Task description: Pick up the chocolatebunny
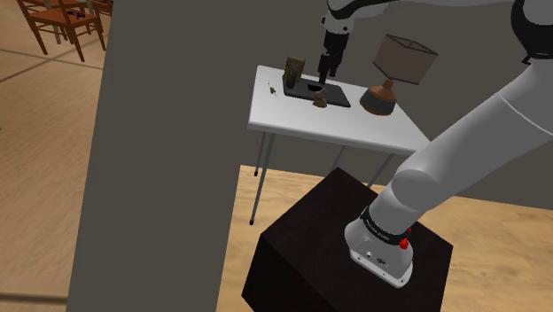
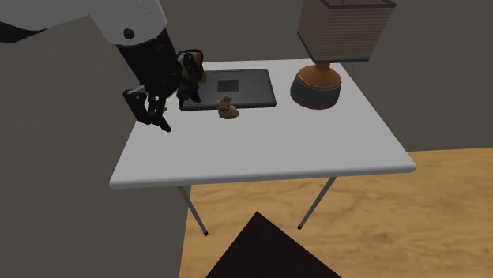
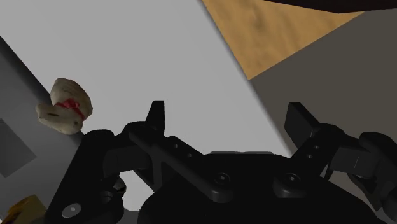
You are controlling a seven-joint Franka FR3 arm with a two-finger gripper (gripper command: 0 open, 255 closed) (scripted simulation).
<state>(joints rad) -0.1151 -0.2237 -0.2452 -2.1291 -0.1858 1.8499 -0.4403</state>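
The chocolate bunny (image 2: 227,107) is a small tan figure with a red band, standing on the white table (image 2: 261,150) at the front edge of a flat dark slab (image 2: 231,87). In the shoulder view the bunny (image 1: 321,100) looks brown, just below my gripper (image 1: 323,78). In the second exterior view my gripper (image 2: 151,113) hangs over the table's left part, to the left of the bunny. My black fingers (image 3: 156,116) stand apart in the wrist view with only bare tabletop between them. There the bunny (image 3: 64,107) lies off to the side of my gripper (image 3: 228,121), untouched.
A table lamp (image 2: 319,79) with a brown base and a ribbed shade stands at the second exterior view's back right. A dark, yellow-trimmed object (image 2: 190,69) sits behind the gripper, by the slab. A grey wall (image 1: 159,159) borders the table. Wooden floor (image 3: 280,32) lies below.
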